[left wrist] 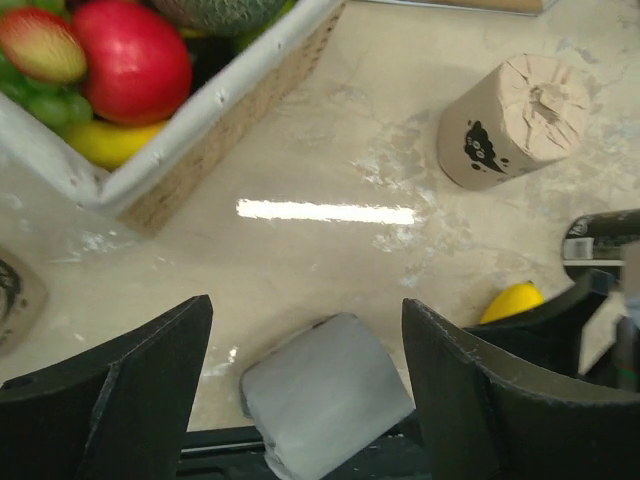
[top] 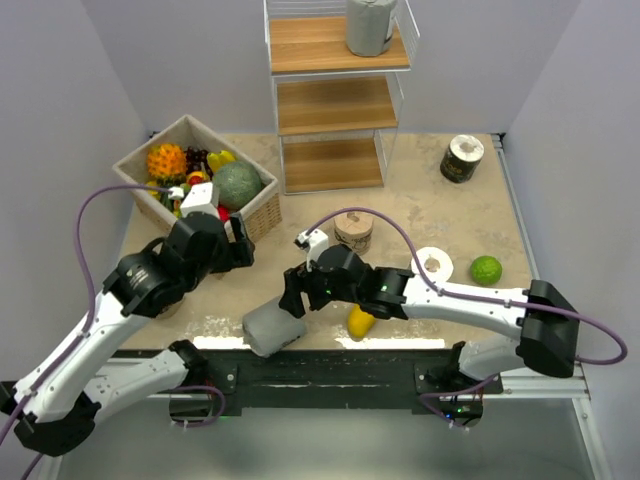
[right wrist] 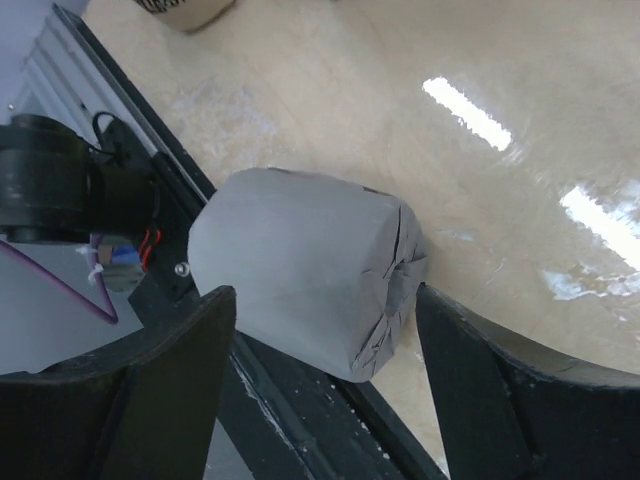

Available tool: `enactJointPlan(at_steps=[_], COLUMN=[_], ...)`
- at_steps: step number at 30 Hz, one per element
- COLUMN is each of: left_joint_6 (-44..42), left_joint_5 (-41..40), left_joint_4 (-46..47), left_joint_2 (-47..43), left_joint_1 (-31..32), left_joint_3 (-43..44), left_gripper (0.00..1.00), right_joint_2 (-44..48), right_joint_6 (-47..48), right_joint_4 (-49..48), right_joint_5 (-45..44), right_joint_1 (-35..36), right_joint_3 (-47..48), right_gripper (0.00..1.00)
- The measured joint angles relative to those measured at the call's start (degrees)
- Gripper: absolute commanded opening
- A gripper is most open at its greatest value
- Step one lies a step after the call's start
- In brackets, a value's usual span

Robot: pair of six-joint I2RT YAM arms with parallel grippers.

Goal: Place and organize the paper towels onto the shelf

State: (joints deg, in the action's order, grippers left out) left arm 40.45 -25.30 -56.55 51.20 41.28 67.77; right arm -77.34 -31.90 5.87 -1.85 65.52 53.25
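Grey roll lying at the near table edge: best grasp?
Pinch the grey roll across its curved wall at mid-length, coming from above. It lies on its side against the black rail, so low side approaches look blocked, and its puckered ends offer a poorer hold. The right gripper hangs over it, jaws open.

The left arm (top: 78, 352) and right arm (top: 470, 303) have white links, black joints and purple cables (top: 82, 225); the left gripper (left wrist: 305, 303) and right gripper (right wrist: 325, 292) are matte black.

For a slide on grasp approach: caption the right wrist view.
Open right gripper framing a grey paper towel roll lying on its side at the near edge of the table.
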Motion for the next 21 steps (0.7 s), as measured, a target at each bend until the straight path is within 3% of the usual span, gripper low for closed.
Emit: enactJointPlan(at_steps=[14,21], left_joint_6=[17.4,20.0], left_joint_5=[17.75,18.47], left_joint_4=[2.97,5.25], left_joint_2=[-18.16,-21.18], left_joint_1=[0.0,0.0], left_joint_3=[-29.81,-34.8], left_gripper=[0.82,0.81], right_joint_2=[-3.41,-3.98], right_joint_6=[-2.93,-4.22], right_joint_4=[-6.05,-7.87], right_joint_5=[2.4,-0.22], right_joint_1=[0.0,0.0], right_joint_3=[-8.55,-10.29], right_gripper=[0.61,0.56])
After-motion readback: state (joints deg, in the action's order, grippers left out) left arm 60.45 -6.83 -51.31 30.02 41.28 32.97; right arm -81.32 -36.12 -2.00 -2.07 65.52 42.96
